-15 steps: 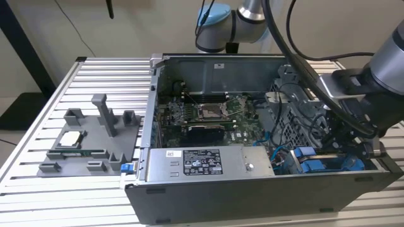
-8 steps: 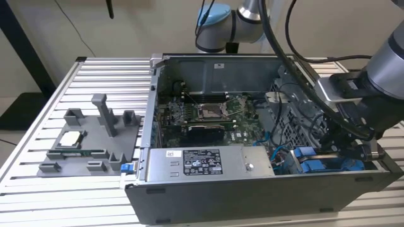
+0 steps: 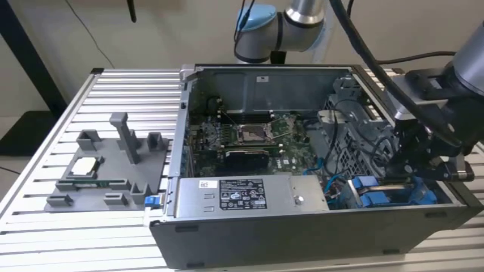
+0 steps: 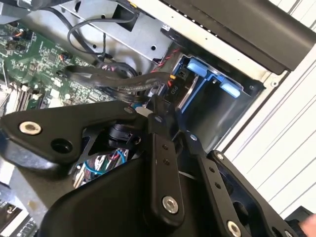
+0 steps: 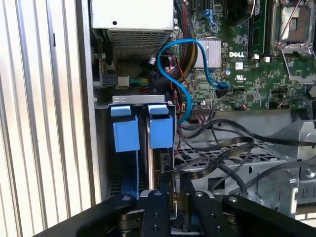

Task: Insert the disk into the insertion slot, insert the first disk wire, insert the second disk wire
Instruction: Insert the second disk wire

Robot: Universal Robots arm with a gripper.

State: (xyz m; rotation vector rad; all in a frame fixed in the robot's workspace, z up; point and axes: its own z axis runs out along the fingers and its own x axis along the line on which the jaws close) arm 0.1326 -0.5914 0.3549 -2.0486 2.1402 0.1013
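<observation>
The disk stands on edge in its blue carrier inside the insertion slot, at the case's front corner on the exterior view's right. My gripper reaches down into that bay. In both wrist views its fingers are drawn close together on the connector of a black flat wire, right at the disk's rear edge. That wire loops back over the perforated cage. A blue wire curls from the motherboard toward the bay.
The grey power-supply box sits along the case's front wall beside the bay. A motherboard fills the middle. A second blue carrier stands next to the disk. A grey fixture lies on the slatted table at the exterior view's left.
</observation>
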